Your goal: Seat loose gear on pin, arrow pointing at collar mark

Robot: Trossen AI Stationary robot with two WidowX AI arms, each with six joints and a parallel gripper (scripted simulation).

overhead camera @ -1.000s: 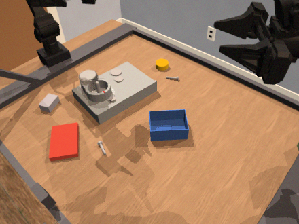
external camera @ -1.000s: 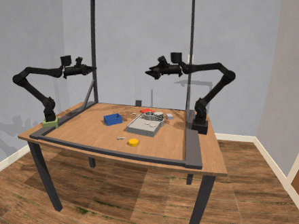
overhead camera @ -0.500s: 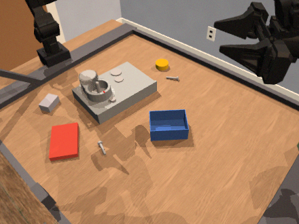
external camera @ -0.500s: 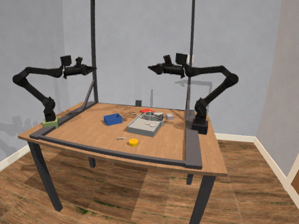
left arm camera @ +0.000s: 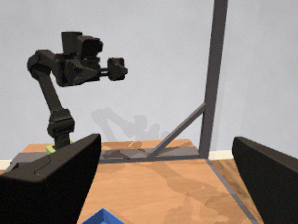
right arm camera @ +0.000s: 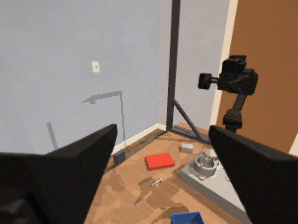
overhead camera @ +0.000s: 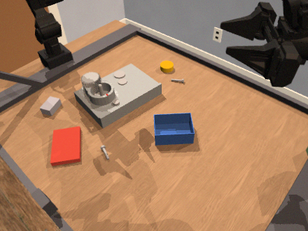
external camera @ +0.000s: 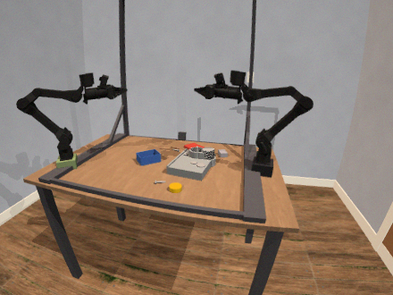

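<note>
Wooden table top (overhead camera: pixel 224 150) (external camera: pixel 112 174) (left arm camera: pixel 150 185) (right arm camera: pixel 125 200) stands before a blue-grey wall (overhead camera: pixel 168 17) (external camera: pixel 179 45) (left arm camera: pixel 150 30) (right arm camera: pixel 65 40).

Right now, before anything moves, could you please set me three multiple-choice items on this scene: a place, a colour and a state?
1. What lies closest to the yellow disc?
A) a red slab
B) a small bolt
C) a pale block

2. What colour is the open box?
A) blue
B) green
C) white

3. How are the left fingers?
A) shut on a gear
B) shut, holding nothing
C) open, holding nothing

1 B: the top view shows it right beside the disc.
2 A: its walls and floor are blue.
3 C: the left wrist view shows a wide gap.
</note>
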